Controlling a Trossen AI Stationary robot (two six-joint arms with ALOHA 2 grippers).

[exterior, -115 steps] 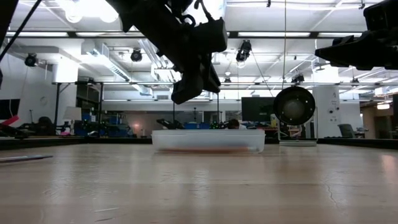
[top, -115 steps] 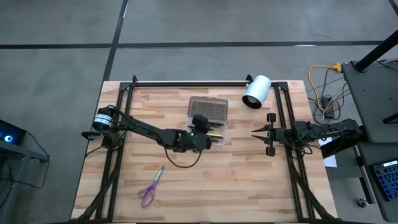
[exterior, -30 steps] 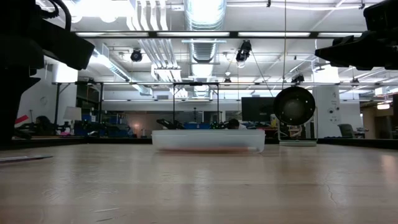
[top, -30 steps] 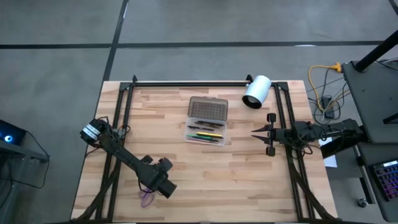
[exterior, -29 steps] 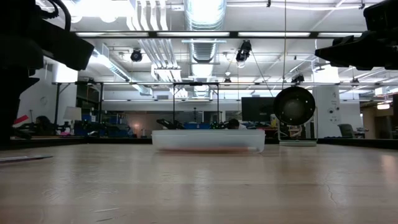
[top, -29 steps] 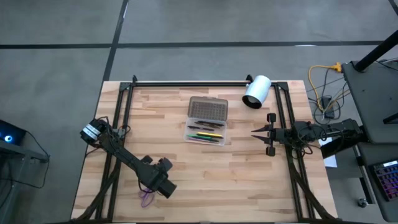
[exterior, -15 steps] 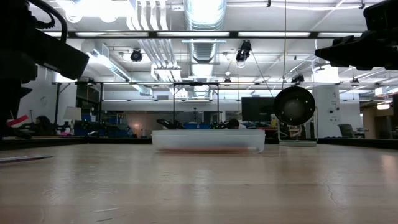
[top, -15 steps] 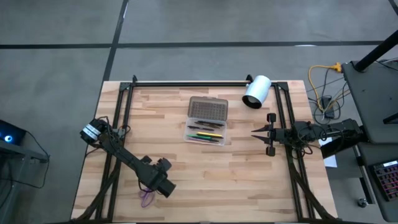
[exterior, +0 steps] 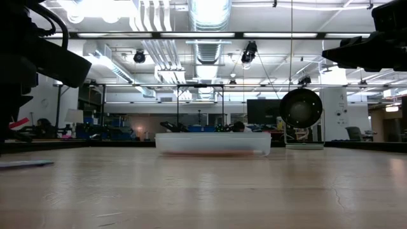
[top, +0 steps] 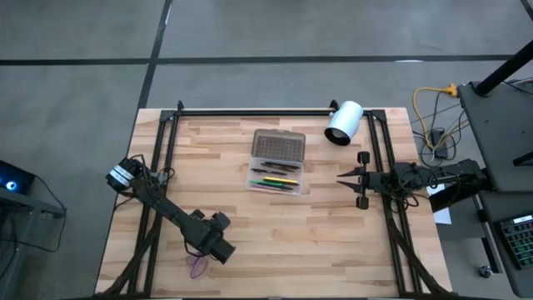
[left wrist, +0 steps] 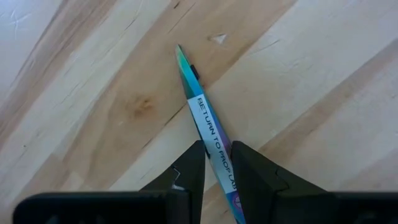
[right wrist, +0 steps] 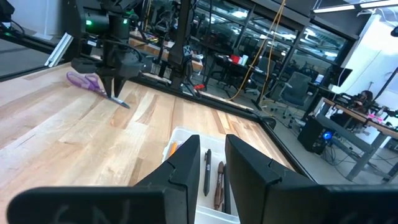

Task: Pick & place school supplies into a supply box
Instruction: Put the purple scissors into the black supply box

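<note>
The purple-handled scissors (top: 198,265) lie near the table's near-left corner; their labelled blades (left wrist: 208,127) show in the left wrist view. My left gripper (left wrist: 217,163) stands over them (top: 218,248), part open around the blades. The supply box (top: 250,177) sits mid-table with its dotted lid (top: 278,146) hinged open toward the far edge. Pens and pencils (top: 275,177) lie inside it. My right gripper (top: 340,177) waits at the table's right side, level, narrowly open and pointing at the box (right wrist: 180,132). My left gripper has its two fingers either side of the scissors' closed blades (left wrist: 214,149), not yet gripping them (left wrist: 189,171), about midway along them. It comes from above, pointing down, with the fingers across the blades. The blade tip (right wrist: 123,103) and the handles (right wrist: 84,79) rest on the table.
A white cylinder (top: 343,123) with a dark opening lies right of the box by the far edge. Black frame rails (top: 158,167) run along the left, right and far sides. Bare wood lies between the scissors and the box.
In the low view my left arm's dark shape has shifted far over to the scissors, its gripper dropping. The scissors stay at the same spot on the table.
</note>
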